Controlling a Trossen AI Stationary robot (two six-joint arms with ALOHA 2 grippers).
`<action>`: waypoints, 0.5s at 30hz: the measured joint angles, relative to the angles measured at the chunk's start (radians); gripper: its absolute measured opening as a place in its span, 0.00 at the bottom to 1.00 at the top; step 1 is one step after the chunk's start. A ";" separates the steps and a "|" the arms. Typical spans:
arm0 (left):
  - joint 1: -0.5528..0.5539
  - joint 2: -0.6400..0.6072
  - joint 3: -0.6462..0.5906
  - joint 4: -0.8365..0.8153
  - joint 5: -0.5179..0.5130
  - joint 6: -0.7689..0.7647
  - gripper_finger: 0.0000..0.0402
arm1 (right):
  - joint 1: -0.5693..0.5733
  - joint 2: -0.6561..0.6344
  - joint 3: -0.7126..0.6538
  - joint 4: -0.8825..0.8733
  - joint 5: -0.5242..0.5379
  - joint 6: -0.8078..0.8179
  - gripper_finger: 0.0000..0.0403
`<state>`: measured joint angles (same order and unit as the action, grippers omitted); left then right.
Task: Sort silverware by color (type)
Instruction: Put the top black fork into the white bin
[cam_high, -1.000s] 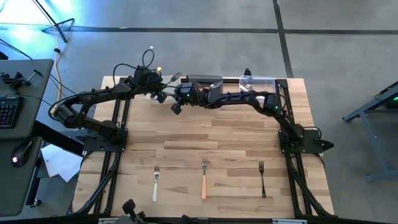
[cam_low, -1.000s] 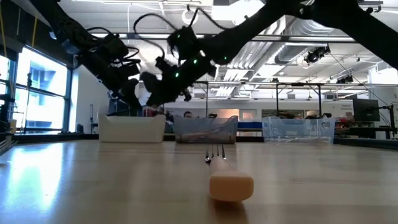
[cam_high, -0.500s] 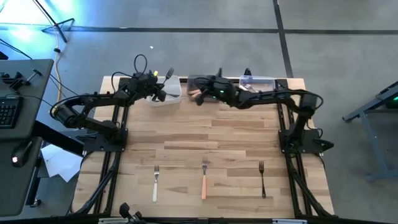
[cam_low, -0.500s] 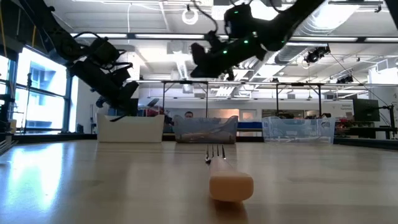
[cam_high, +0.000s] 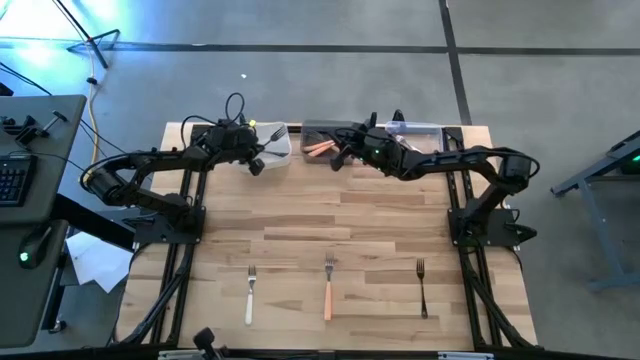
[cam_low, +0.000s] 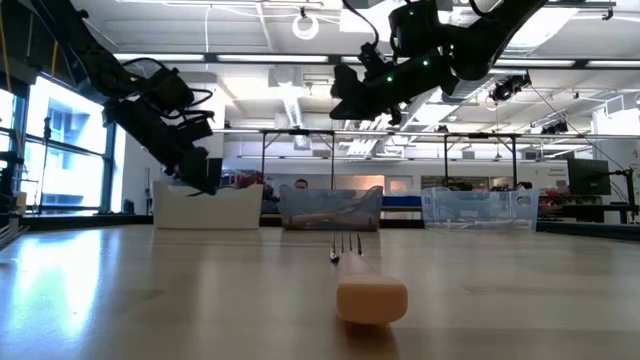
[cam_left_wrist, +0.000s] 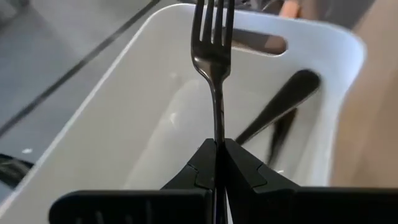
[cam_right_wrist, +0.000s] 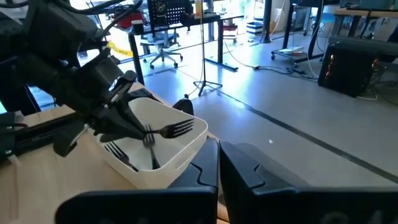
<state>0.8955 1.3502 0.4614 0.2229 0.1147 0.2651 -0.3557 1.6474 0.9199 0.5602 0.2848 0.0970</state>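
My left gripper (cam_high: 264, 150) is shut on a fork (cam_left_wrist: 212, 43) with black tines and hovers over the white bin (cam_high: 283, 152) at the far edge. Its handle colour is hidden. Another fork (cam_left_wrist: 278, 107) lies inside that bin. My right gripper (cam_high: 335, 158) is shut on nothing, raised above the middle bin (cam_high: 326, 129), where orange handles (cam_high: 318, 148) show. Near the front edge three forks lie flat: a white-handled one (cam_high: 250, 297), an orange one (cam_high: 327, 290) and a black one (cam_high: 421, 288). My left gripper pinches the fork's slim neck (cam_left_wrist: 217, 127) just behind the tines between its two fingers (cam_left_wrist: 239, 165). The fork runs along the fingers and sticks out ahead of them. It comes from the table's left, and the fork (cam_right_wrist: 168, 131) is lifted clear above the white bin.
A clear bin (cam_high: 415, 130) stands to the right of the middle bin along the far edge. The low view has the orange fork's handle end (cam_low: 370, 298) close up, with the three bins (cam_low: 330, 208) in a row behind. Bare wood lies between bins and forks.
My left gripper has come down toward the white bin, still holding the fork. My right gripper has swung away from the left gripper toward the table's right along the far edge and risen, now above the middle bin.
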 joint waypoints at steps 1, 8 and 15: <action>0.000 0.000 0.000 0.000 -0.017 0.013 0.01 | 0.000 0.000 0.000 0.000 0.000 0.000 0.00; 0.000 0.000 0.000 -0.081 -0.044 0.020 0.01 | 0.000 0.000 0.000 -0.002 0.000 -0.011 0.00; 0.001 0.000 0.001 -0.115 -0.099 -0.026 0.02 | 0.000 0.000 0.000 -0.002 0.000 -0.017 0.00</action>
<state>0.8963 1.3499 0.4625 0.1081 0.0156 0.2392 -0.3557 1.6474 0.9203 0.5583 0.2844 0.0802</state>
